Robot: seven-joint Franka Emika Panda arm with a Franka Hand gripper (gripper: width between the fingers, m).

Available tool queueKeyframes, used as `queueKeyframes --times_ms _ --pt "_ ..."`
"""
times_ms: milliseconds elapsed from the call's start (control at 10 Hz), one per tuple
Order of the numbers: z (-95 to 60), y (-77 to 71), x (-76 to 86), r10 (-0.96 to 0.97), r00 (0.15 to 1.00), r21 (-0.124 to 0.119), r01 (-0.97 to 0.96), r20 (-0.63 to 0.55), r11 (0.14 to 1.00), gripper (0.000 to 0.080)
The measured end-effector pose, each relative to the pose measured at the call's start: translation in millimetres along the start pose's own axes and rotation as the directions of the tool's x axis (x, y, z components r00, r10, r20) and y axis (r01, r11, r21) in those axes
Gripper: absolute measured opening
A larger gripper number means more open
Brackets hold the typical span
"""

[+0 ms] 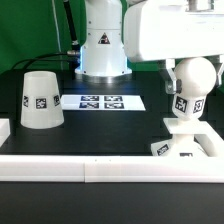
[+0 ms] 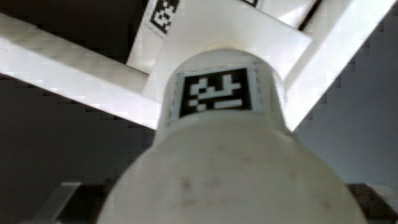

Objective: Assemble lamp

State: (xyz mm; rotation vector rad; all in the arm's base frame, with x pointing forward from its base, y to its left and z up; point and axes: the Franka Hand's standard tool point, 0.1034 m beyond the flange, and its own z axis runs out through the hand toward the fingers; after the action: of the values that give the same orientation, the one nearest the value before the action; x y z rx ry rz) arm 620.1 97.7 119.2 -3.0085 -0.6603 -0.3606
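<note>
The white lamp bulb (image 1: pixel 196 70) stands upright, its tagged stem (image 1: pixel 184 106) pointing down into the low blocky lamp base (image 1: pixel 186 146) at the exterior view's right. My gripper (image 1: pixel 188 82) reaches down from above and is shut on the bulb's round head. In the wrist view the bulb (image 2: pixel 214 165) fills the frame, its stem tag (image 2: pixel 217 92) and the base (image 2: pixel 80 62) lie beyond it, and dark fingers (image 2: pixel 57 204) flank it. The cone-shaped lamp shade (image 1: pixel 41 100) stands alone at the exterior view's left.
The marker board (image 1: pixel 100 101) lies flat at the middle back. The white robot pedestal (image 1: pixel 103 45) stands behind it. A low white wall (image 1: pixel 90 170) runs along the table's front edge, with a white block at the left edge (image 1: pixel 4 128).
</note>
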Motion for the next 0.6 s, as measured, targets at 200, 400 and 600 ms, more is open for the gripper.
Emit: queueKeyframes --times_ms 200,400,600 --pt "2.6 -0.9 -2.2 -0.001 1.000 -0.005 0.001 -0.014 1.000 0.0576" --pt "2.7 -2.8 -3.1 -0.003 0.999 -0.012 0.003 -0.032 1.000 0.0576" --pt "2.1 -2.4 -5.2 -0.002 1.000 -0.012 0.002 -0.030 1.000 0.0677"
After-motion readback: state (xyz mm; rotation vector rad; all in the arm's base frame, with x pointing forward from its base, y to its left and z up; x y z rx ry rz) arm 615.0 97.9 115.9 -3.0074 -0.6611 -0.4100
